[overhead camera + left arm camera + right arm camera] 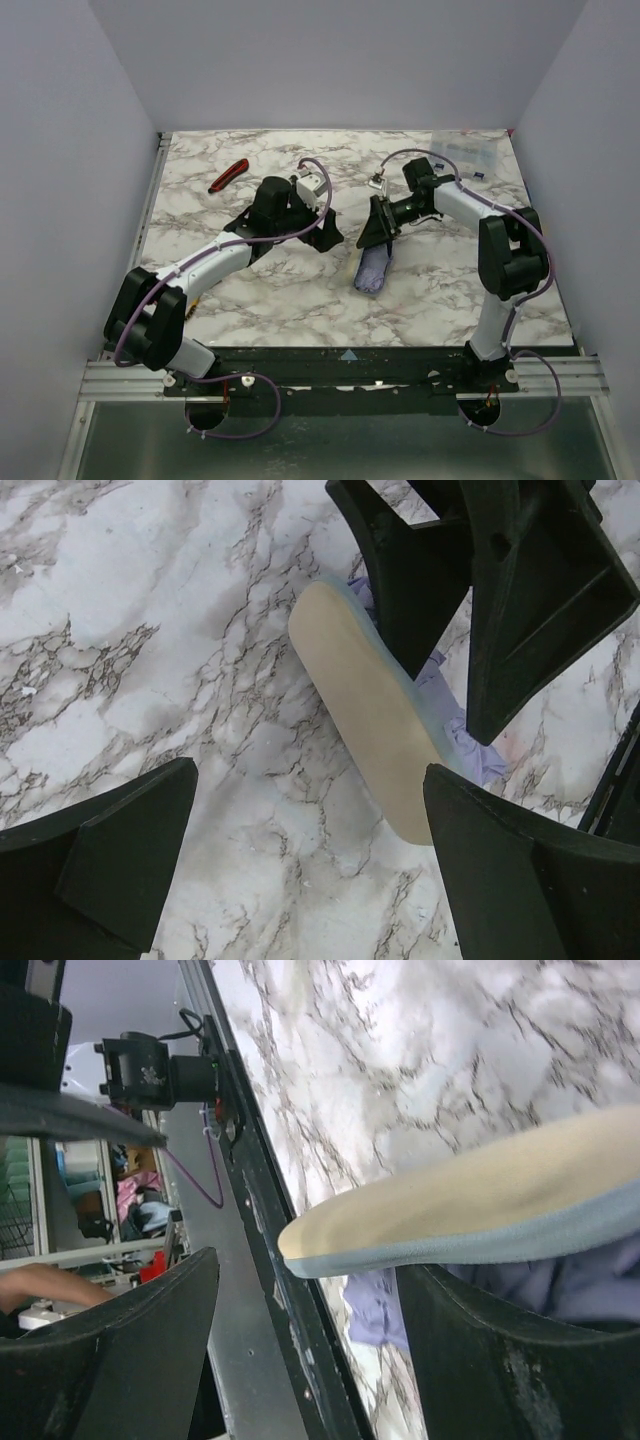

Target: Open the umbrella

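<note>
Umbrella (372,268) is lying folded on the marble tabletop (290,295), roughly mid-table and a touch right of centre, with its length running from the near side to the far side (closed and flat on its side). Lavender fabric is showing along it. From the left wrist camera a cream-coloured flat face with a pale blue rim is crossing the frame diagonally.

Left gripper (322,236) is hovering just left of the umbrella's far end. Its jaws are gaping as wide as they go and gripping nothing. Between its fingers (110,860) mostly bare marble is showing, and the cream face is ending just beside the right-hand one.

Right gripper (379,234) is sitting over that same far end with its jaws well apart. From the left wrist camera its two dark fingers (415,590) are standing either side of the bunched lavender cloth. Its own camera is showing open space between one finger and the cream edge, so it is not clamping. I cannot tell whether the other finger is touching the cloth.

Over at the far left a red-handled tool (228,176) is lying well apart from both arms, and a clear packet (470,152) is resting in the far right corner.
</note>
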`<action>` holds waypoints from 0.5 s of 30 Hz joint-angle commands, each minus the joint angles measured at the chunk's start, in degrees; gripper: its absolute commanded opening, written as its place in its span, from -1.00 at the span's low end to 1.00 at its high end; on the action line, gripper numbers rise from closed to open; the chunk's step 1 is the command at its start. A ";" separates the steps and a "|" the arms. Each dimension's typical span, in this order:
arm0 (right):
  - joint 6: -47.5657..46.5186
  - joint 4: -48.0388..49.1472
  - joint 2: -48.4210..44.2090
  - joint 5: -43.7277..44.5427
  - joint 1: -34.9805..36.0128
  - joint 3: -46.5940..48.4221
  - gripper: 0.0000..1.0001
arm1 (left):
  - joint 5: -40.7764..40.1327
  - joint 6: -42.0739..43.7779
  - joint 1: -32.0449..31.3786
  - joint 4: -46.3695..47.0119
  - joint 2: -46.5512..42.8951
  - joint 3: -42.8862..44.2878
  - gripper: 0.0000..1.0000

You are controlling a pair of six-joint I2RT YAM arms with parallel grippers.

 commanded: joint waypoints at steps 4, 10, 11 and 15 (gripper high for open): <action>13.34 19.19 -0.15 3.24 3.85 -2.45 0.55 | -1.97 -6.36 -0.38 -5.24 0.91 -0.24 0.97; 16.08 25.16 1.03 3.91 4.24 -4.40 0.63 | -3.76 -8.95 -0.61 -3.48 4.22 -2.45 0.96; 16.53 25.80 0.89 3.70 4.22 -4.75 0.65 | -3.38 -8.88 -0.69 -3.51 4.84 -2.51 0.93; 18.37 27.99 0.44 4.43 4.47 -6.06 0.70 | 0.47 -10.29 -0.79 0.61 7.82 -1.97 0.82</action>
